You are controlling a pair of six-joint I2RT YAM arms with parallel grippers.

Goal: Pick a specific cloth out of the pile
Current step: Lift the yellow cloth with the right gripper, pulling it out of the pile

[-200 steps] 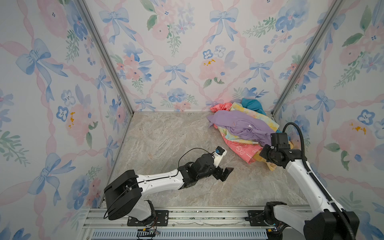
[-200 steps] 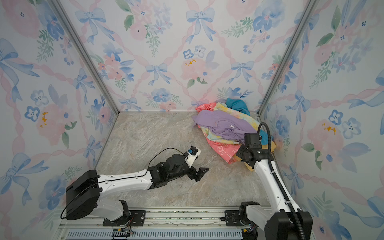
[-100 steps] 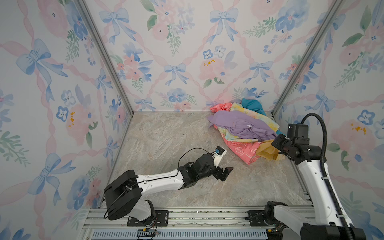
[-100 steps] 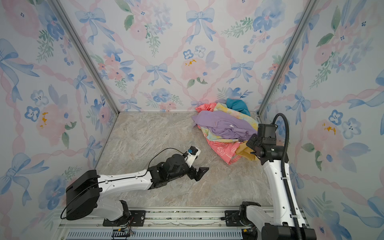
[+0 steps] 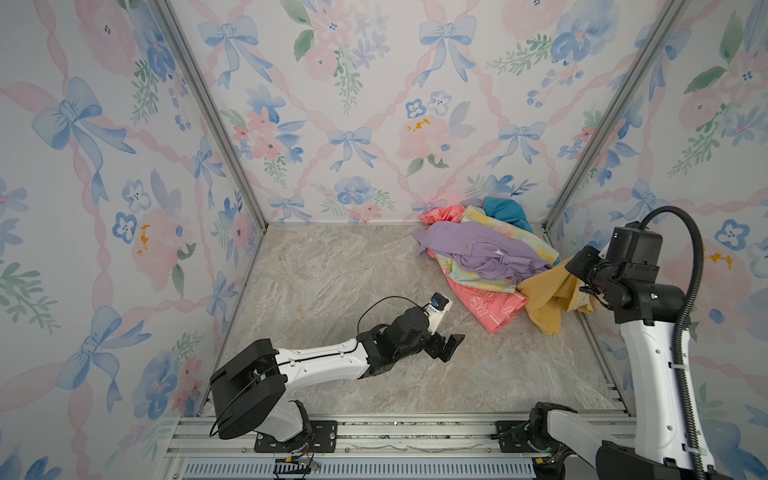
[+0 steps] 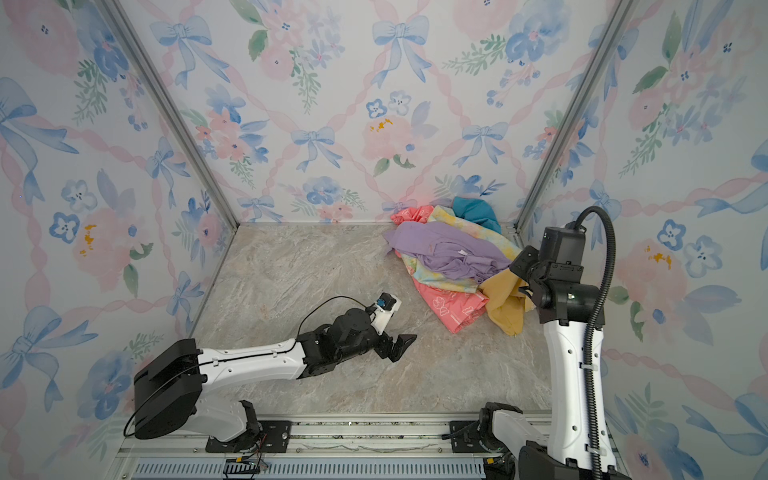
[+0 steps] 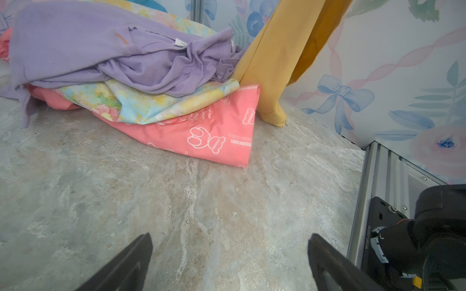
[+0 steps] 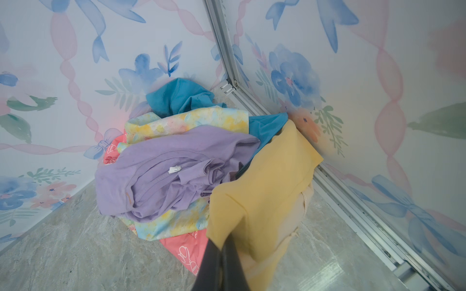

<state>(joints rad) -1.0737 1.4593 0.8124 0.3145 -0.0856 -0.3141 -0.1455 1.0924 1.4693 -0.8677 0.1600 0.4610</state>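
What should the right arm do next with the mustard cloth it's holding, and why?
Probably raise it higher and draw it away from the pile. The right pincer is shut on the mustard-yellow cloth, but its low tip touches the floor beside the coral-pink cloth and one side lies against the lilac cloth.

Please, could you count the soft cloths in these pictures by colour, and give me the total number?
lilac soft fabric garment: 1
pastel yellow tie-dye cloth: 1
coral-pink cloth with white prints: 1
teal-blue soft cloth: 1
plain mustard-yellow soft fabric garment: 1
Total: 5
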